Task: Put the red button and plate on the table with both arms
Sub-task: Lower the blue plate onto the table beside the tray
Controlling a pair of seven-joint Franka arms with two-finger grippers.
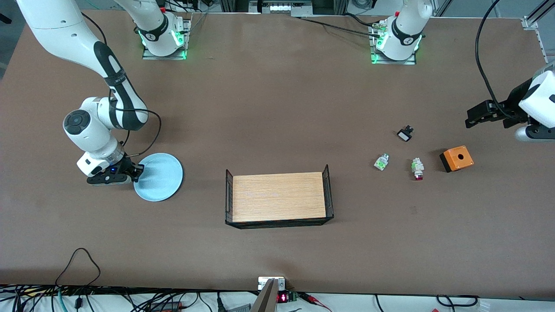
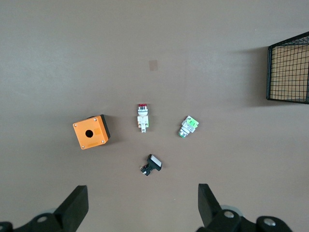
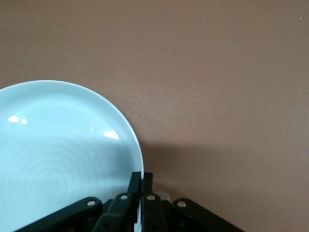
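Looked about done: plate (image 1: 158,177) sat on the surface (image 1: 277,108) with the right gripper (image 3: 141,181) pinching its rim, red button (image 1: 418,168) lay beside the orange box (image 1: 456,158), left gripper (image 2: 142,205) wide open, empty.

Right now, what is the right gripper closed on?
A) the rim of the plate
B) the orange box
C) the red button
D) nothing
A: the right wrist view shows the right gripper with its fingers pinched on the rim of the plate, at the right arm's end of the table.
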